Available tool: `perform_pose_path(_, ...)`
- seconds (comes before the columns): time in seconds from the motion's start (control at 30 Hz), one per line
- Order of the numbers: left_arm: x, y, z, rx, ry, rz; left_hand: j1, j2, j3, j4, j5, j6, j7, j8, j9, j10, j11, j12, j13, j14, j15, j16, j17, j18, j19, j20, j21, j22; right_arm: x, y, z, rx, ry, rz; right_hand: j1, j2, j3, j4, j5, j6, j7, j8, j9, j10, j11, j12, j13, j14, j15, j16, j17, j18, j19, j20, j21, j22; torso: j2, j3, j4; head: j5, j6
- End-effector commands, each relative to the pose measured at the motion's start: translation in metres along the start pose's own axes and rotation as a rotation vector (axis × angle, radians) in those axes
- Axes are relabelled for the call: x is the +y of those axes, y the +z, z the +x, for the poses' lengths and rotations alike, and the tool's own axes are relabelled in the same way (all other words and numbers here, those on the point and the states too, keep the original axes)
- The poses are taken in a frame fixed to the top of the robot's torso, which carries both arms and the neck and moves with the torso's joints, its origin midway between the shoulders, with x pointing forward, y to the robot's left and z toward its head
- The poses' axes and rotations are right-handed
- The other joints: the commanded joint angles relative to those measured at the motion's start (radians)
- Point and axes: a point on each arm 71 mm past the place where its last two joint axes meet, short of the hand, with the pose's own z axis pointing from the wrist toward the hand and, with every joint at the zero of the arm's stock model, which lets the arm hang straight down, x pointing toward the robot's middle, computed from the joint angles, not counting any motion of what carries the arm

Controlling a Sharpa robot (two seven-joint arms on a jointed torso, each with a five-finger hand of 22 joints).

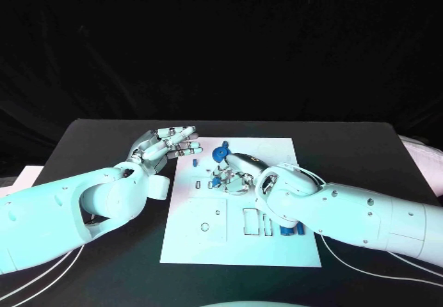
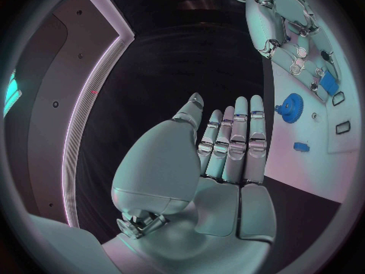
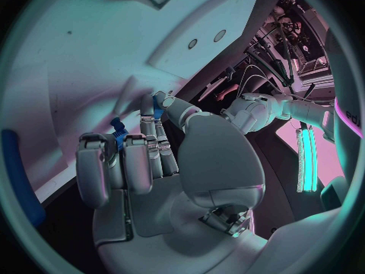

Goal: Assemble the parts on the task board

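On the black table [image 1: 369, 144] lies the flat white rectangular task board [image 1: 198, 236], with both white arms reaching over its far half. The silver many-fingered left hand [image 1: 166, 146] hovers at the board's far left corner with its fingers straight, side by side and slightly fanned, holding nothing; its wrist view shows the same flat, empty palm [image 2: 228, 164]. The silver right hand [image 1: 235, 171] hovers above the board's upper middle, fingers curled down. In its own wrist view that hand [image 3: 145, 158] has small blue pieces [image 3: 118, 133] showing between its bent fingers and thumb, so it seems to pinch one, though the contact itself is partly hidden.

A round blue gear-shaped part [image 1: 221, 153] sits on the board just beyond the right hand, between the two hands; the left wrist view shows it as a toothed disc [image 2: 289, 108]. A small blue block [image 1: 196, 163] lies near the left fingertips. Two short blue cylindrical parts [image 1: 292, 230] rest side by side by the board's right edge, close under the right forearm. Dark rectangular slots [image 1: 251, 220] mark the board's middle.
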Motion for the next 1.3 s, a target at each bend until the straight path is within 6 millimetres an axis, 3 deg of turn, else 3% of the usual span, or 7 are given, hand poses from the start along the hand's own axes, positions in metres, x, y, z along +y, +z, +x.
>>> perform_pose_path(0.03, -0.001, 0.000, 0.002, 0.018, -0.010, 0.006, 0.000, 0.008, 0.000, -0.004, 0.006, 0.002, 0.000, -0.005, -0.001, 0.002, 0.001, -0.003, 0.000, 0.009, 0.001, -0.007, 0.001, 0.011, 0.005, -0.001, -0.005, -0.001, -0.007, -0.002, 0.011, 0.064, -0.039, 0.053, 0.002, -0.005, -0.004, 0.000, 0.002, -0.007, -0.001, 0.000, -0.001, 0.005, 0.001, -0.003, -0.031, 0.058, 0.008, -0.006, 0.016, 0.008, 0.000, 0.009, -0.003, 0.054, 0.000, -0.0002, 0.0000, 0.001, -0.001)
perform_pose_path(0.8, -0.001, 0.000, 0.002, 0.017, -0.010, 0.006, 0.001, 0.008, 0.000, -0.005, 0.006, 0.002, 0.000, -0.005, -0.001, 0.001, 0.001, -0.003, 0.000, 0.009, 0.001, -0.007, 0.002, 0.011, 0.006, -0.001, -0.006, -0.001, 0.005, -0.007, 0.008, 0.028, -0.115, 0.040, 0.024, 0.010, 0.006, -0.010, 0.010, 0.021, -0.011, 0.008, 0.003, 0.039, -0.009, -0.006, -0.065, 0.059, 0.001, -0.005, 0.017, 0.008, 0.004, 0.004, -0.001, 0.059, 0.000, 0.0001, 0.0009, 0.003, -0.004)
perform_pose_path(1.3, -0.001, 0.001, 0.002, 0.016, -0.009, 0.006, 0.001, 0.010, 0.000, -0.008, 0.006, 0.003, 0.000, -0.006, -0.001, 0.000, 0.001, -0.003, 0.000, 0.010, 0.001, -0.009, 0.003, 0.011, 0.007, -0.001, -0.008, -0.002, 0.021, -0.007, -0.009, 0.069, -0.282, 0.105, 0.026, 0.009, 0.011, -0.014, 0.005, 0.037, -0.016, 0.010, 0.004, 0.056, -0.015, -0.008, -0.076, 0.058, -0.004, -0.008, 0.010, 0.008, 0.004, 0.000, -0.002, 0.059, 0.000, -0.0010, 0.0002, 0.005, -0.005)
